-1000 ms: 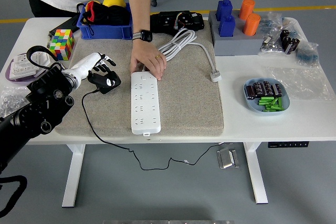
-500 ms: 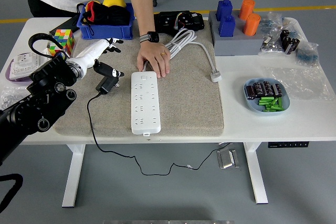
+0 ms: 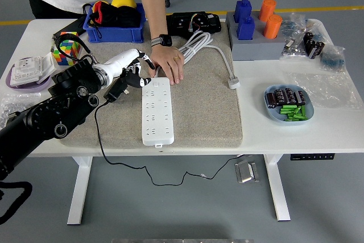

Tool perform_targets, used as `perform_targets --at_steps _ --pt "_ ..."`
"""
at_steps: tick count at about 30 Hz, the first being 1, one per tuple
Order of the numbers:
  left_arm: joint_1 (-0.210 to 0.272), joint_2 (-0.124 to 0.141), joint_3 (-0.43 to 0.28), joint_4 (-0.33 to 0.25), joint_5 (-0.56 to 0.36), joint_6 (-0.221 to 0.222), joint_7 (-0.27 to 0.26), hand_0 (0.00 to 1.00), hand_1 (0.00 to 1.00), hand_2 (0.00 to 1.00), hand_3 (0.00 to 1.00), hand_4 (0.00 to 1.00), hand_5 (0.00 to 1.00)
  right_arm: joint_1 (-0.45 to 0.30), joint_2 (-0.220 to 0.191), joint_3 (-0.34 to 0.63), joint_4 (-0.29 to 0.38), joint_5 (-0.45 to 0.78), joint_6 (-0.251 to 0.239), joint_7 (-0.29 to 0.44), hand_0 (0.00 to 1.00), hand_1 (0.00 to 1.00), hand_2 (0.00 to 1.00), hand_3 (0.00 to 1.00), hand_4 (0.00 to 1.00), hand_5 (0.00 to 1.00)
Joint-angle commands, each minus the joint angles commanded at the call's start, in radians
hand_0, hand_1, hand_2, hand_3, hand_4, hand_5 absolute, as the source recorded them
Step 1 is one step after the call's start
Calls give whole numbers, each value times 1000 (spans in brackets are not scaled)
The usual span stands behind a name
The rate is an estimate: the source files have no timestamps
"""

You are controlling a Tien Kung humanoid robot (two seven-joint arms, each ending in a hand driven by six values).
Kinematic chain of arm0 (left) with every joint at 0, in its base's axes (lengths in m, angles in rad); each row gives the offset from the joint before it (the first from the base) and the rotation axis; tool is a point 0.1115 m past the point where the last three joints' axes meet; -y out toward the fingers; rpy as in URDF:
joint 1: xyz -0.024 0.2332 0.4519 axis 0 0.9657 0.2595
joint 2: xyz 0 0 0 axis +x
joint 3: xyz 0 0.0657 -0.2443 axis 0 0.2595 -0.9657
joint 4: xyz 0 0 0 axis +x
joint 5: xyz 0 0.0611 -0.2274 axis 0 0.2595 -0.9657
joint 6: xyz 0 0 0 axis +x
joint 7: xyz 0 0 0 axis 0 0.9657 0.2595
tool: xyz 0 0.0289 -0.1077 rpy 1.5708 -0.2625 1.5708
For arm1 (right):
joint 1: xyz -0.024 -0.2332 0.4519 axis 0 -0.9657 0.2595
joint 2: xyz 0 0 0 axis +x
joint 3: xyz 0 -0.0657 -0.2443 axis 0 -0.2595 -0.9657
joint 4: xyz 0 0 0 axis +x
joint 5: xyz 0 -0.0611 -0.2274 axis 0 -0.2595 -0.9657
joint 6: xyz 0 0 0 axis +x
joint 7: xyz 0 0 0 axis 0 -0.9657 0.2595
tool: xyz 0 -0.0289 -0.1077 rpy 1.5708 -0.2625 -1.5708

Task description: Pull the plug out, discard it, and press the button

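Plug (image 3: 118, 91): black, lying on the beige mat (image 3: 199, 112) left of centre frame, just left of the white power strip's (image 3: 157, 111) upper end, apart from the sockets. Its thin black cord (image 3: 99, 135) runs down over the mat's lower edge and off the near table edge, looping below.

Your left hand (image 3: 133, 66) (white, fingers w/ dark tips) sits just above-right of the plug, near the strip's top left corner. Fingers look curled in, gripping nothing, but fingertip contact w/ the plug or strip is too small to tell. Black left arm comes in from the lower left of frame. Right arm isn't visible.

A person's hand (image 3: 168, 62) w/ a watch on the wrist presses flat on the mat at the strip's top end, touching it, beside the coiled white cable (image 3: 196, 46).

Further out: blue bin (image 3: 114, 31) upper left w/ a yellow ball (image 3: 123, 1), coloured cube (image 3: 63, 45) at left, blue and orange blocks (image 3: 256, 18) on a grey base upper right, pale blue dish (image 3: 287, 105) w/ green and dark parts at right. All on the white table (image 3: 318, 132).
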Motion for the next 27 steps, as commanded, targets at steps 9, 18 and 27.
perform_targets --at_steps 9,18,27 --pt "-55 -38 75 76 -56 -28 61 32 2 74 774 14 2 2 -3 -3 0 1 1 0 767 729 724 713 883 658" --pt "-63 -47 136 101 -87 -39 83 31 2 74 780 23 2 4 -5 -13 0 2 2 0 767 729 724 713 883 658" --pt "-62 -45 155 99 -99 -45 86 30 2 75 764 36 2 5 -10 -20 0 3 1 0 767 729 724 713 883 658"
